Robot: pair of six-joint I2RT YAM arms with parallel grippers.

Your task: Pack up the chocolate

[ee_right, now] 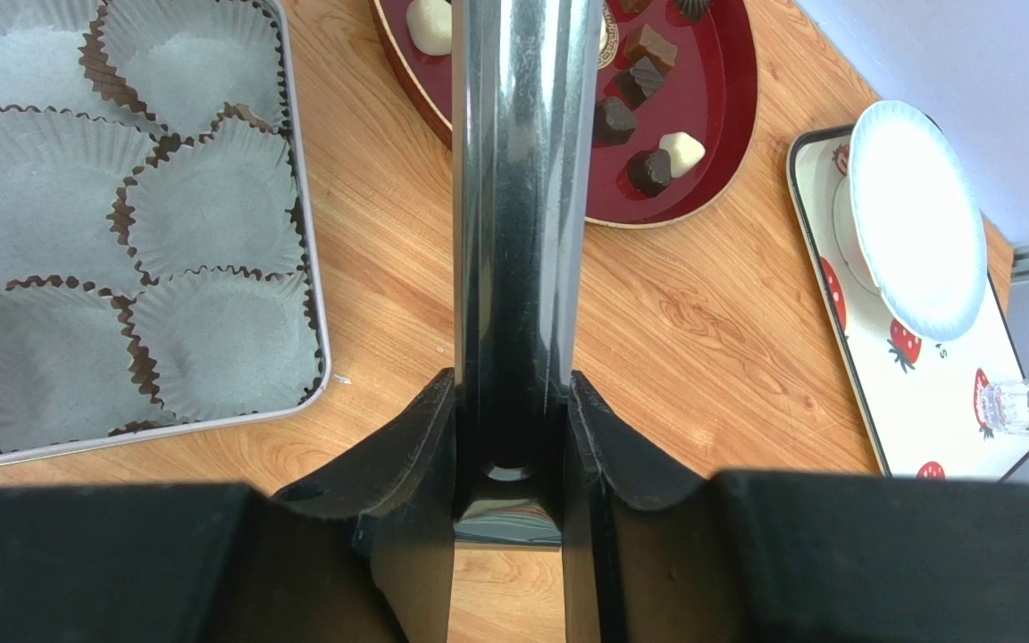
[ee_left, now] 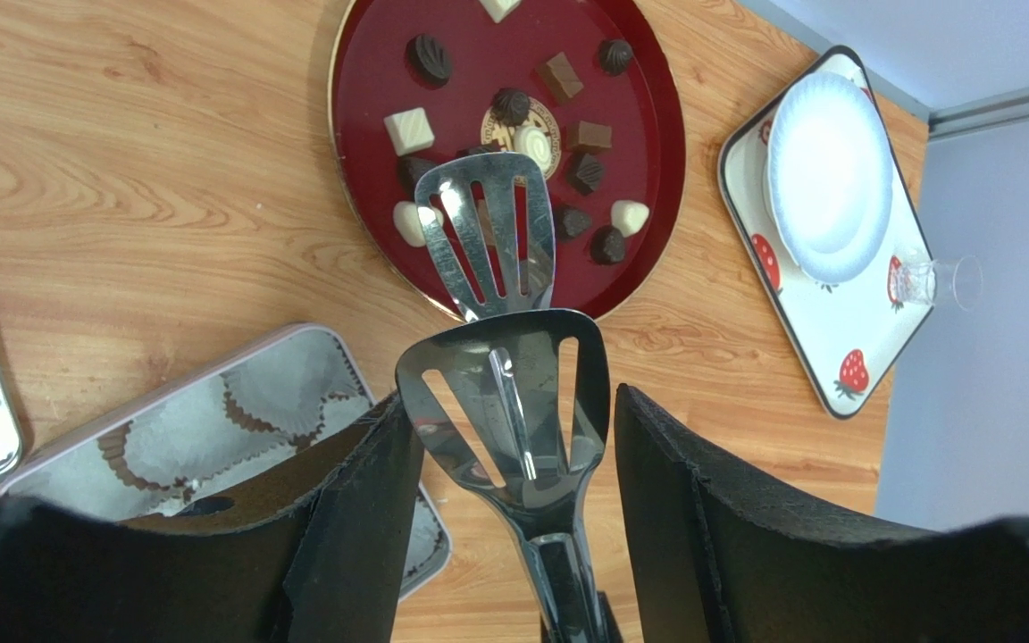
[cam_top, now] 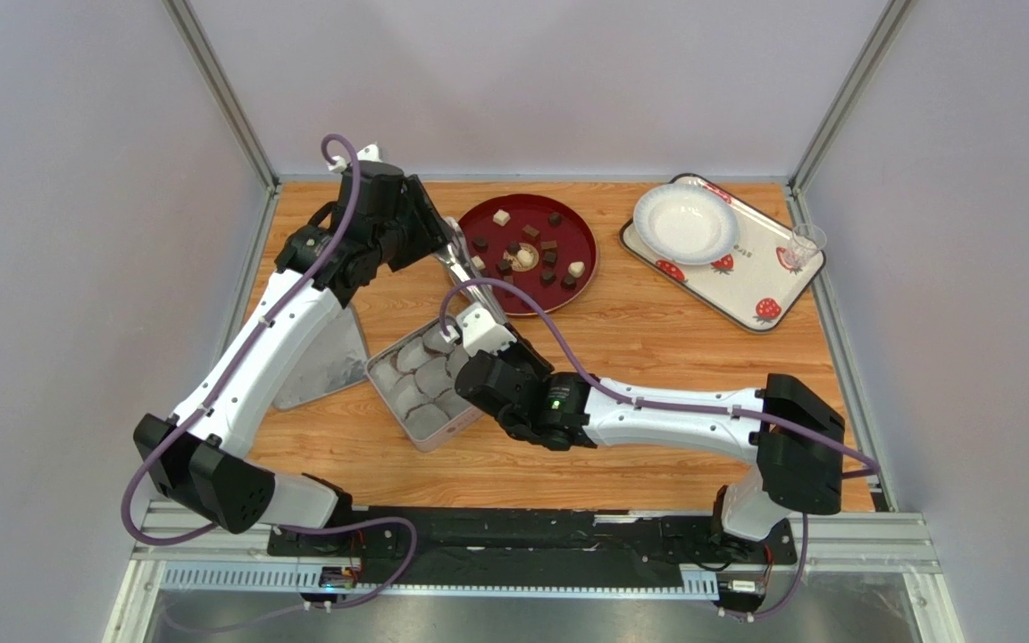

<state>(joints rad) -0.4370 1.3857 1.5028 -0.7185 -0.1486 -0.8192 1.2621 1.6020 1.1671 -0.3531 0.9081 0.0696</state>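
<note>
The chocolate (cam_top: pixel 529 251) lies as small dark and cream pieces on a red plate (cam_top: pixel 593 248) at the back centre. It also shows in the left wrist view (ee_left: pixel 409 131) and the right wrist view (ee_right: pixel 650 168). My right gripper (cam_top: pixel 480 326) (ee_right: pixel 511 389) is shut on the handle of long metal tongs (cam_top: pixel 469 281) (ee_right: pixel 520 201). The slotted tips of the tongs (ee_left: pixel 486 228) hang over the left edge of the plate (ee_left: pixel 641 121). My left gripper (cam_top: pixel 450 248) (ee_left: pixel 513 409) is open, with its fingers on either side of the tongs and apart from them.
A metal tin (cam_top: pixel 386 389) (ee_right: pixel 321 322) with several empty paper cups (ee_right: pixel 205 208) sits left of my right gripper, its lid (cam_top: pixel 319 369) further left. At the back right, a strawberry tray (cam_top: pixel 762 281) holds a white dish (cam_top: pixel 684 221) and a small glass (cam_top: pixel 802 248).
</note>
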